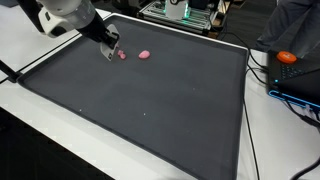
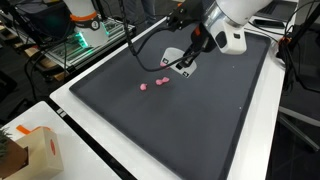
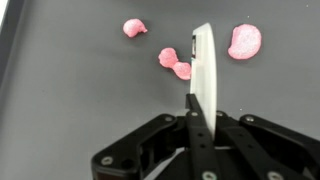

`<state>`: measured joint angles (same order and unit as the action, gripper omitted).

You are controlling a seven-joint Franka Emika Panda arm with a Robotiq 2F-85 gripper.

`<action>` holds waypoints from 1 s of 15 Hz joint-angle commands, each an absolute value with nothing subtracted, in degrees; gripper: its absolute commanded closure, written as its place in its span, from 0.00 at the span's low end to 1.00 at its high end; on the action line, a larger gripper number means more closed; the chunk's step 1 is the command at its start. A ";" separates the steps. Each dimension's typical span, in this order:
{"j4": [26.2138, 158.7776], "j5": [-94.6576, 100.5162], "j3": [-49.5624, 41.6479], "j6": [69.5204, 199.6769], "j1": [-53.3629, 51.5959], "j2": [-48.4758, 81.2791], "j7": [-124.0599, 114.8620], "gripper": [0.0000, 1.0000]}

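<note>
dark mat [image 1: 150, 110] on white table [image 1: 40, 110], cardboard box [image 2: 25, 155]; orange object [image 1: 288, 57]

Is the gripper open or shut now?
Shut. In the wrist view the gripper shows its fingers closed on a thin white piece, beside the pink pieces on the dark mat.

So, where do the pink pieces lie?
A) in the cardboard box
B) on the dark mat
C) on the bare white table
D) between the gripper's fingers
B: in the wrist view the pink pieces lie flat on the dark mat, beside the gripper and not held by it.
</note>
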<state>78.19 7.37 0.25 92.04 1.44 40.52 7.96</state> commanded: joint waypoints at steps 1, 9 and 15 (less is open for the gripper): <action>78.48 2.40 -0.21 93.17 4.43 40.42 6.19 0.99; 80.97 -4.31 -1.57 95.59 9.19 39.02 5.89 0.99; 82.67 -6.73 -2.52 98.54 10.44 38.05 4.27 0.99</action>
